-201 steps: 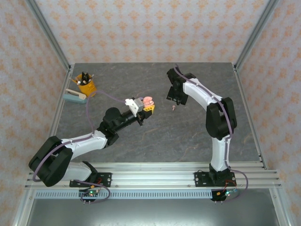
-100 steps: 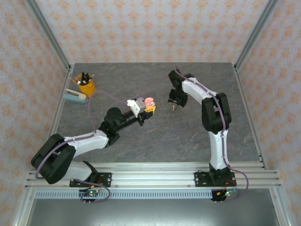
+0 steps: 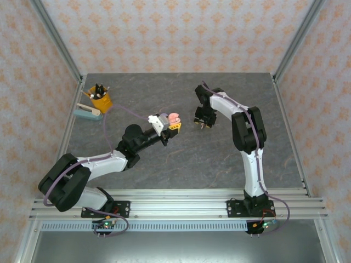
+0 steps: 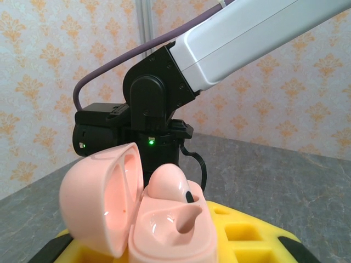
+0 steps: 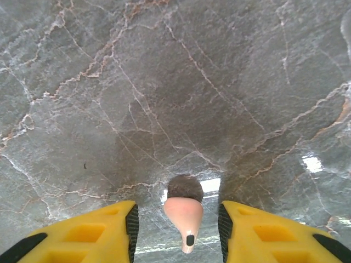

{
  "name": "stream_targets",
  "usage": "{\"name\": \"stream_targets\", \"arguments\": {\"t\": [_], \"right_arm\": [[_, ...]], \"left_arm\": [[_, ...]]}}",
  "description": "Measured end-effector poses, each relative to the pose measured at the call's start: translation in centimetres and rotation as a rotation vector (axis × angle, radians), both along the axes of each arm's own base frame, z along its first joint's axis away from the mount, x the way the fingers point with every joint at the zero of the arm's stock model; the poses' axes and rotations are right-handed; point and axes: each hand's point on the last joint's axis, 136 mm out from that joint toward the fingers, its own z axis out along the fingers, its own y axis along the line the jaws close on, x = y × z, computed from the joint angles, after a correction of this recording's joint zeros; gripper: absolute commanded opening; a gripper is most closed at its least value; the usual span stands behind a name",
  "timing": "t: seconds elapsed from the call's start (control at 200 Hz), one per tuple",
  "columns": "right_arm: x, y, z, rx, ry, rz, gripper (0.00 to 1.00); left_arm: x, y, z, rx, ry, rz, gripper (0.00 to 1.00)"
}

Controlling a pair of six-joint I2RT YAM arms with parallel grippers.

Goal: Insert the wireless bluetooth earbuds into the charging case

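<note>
Snugly, left claw (image 3: 174, 124) clamps the open pink charging case (image 4: 109, 203), one earbud (image 4: 167, 185) seated inside; right claw (image 5: 178, 218) gapes around another earbud (image 5: 184, 212) on the marble counter (image 5: 164, 82).

My right hand (image 5: 176, 226) is yellow with black pads (image 5: 132, 230). Salmon-pink bud (image 5: 184, 211) with dark tip; glossy salmon-pink case (image 4: 164, 230). Grey marble worktop (image 5: 164, 82), pale veins. Cream walls (image 3: 164, 33), orange floral motifs.

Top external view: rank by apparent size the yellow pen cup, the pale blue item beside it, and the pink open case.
Largest: yellow pen cup, then pale blue item. The cup looks rounder, the blue item longer and flatter.
Smallest: pink open case, clearly, even though it is held above the table, nearer the camera.
</note>
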Motion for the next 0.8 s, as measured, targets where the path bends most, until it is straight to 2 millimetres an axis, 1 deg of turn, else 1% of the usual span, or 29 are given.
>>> {"name": "stream_targets", "arguments": {"t": [0.38, 0.415, 0.651, 0.796], "right_arm": [[0.11, -0.14, -0.29, -0.058, 0.018, 0.045, 0.42], [0.07, -0.14, -0.32, -0.066, 0.021, 0.053, 0.40], [0.01, -0.31, -0.36, -0.086, 0.026, 0.066, 0.39], [0.02, -0.34, -0.41, -0.089, 0.027, 0.070, 0.35]], "left_arm": [[0.14, 0.00, 0.30, -0.005, -0.007, 0.002, 0.00], [0.14, 0.00, 0.30, -0.005, -0.007, 0.002, 0.00], [0.13, 0.01, 0.32, -0.006, -0.008, 0.002, 0.00], [0.14, 0.02, 0.32, -0.006, -0.008, 0.002, 0.00]]}}
